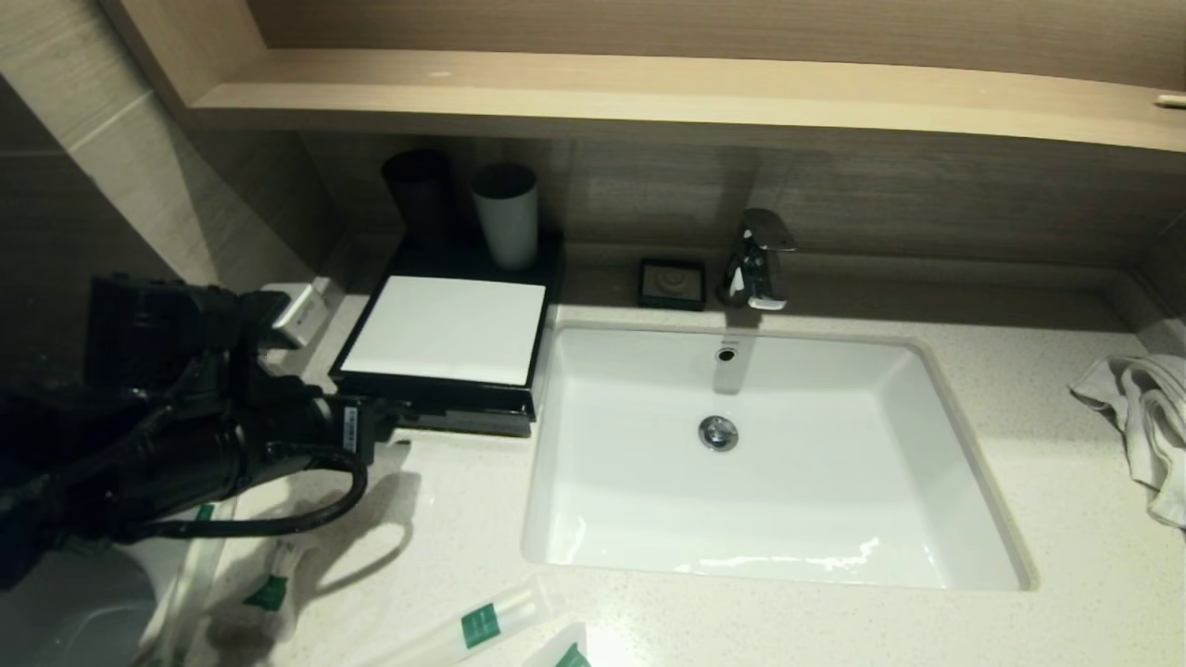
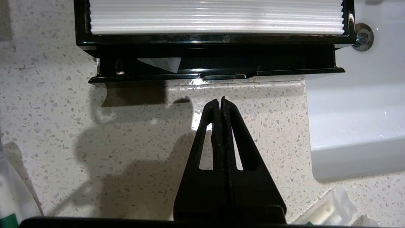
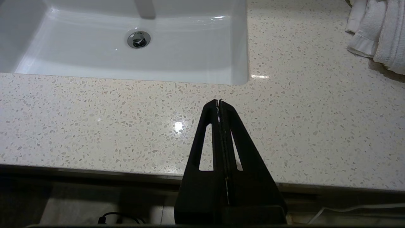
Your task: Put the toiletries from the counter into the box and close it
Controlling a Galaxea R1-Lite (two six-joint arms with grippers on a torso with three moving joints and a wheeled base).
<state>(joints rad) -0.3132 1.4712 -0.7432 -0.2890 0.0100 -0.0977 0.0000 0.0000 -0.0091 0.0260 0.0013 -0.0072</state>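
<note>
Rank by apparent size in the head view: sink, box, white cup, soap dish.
1. sink
2. box
3. white cup
4. soap dish
Cup versus dish is close; the cup looks slightly bigger.

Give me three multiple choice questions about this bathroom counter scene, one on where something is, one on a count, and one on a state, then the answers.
1. Where does the towel lie?
A. In the sink basin
B. On the counter to the robot's right of the sink
C. On top of the box

2. How many cups stand behind the box?
A. One
B. Two
C. Four

3. How is the left end effector?
A. Shut and empty, facing the box's drawer
B. Wide open over the sink
C. Shut on a towel

Answers:
1 B, the head view shows the towel bunched on the stone at the right edge.
2 B, a black cup and a white cup stand side by side.
3 A, the left wrist view shows the fingers pressed together with nothing between them, just short of the partly open drawer.
</note>
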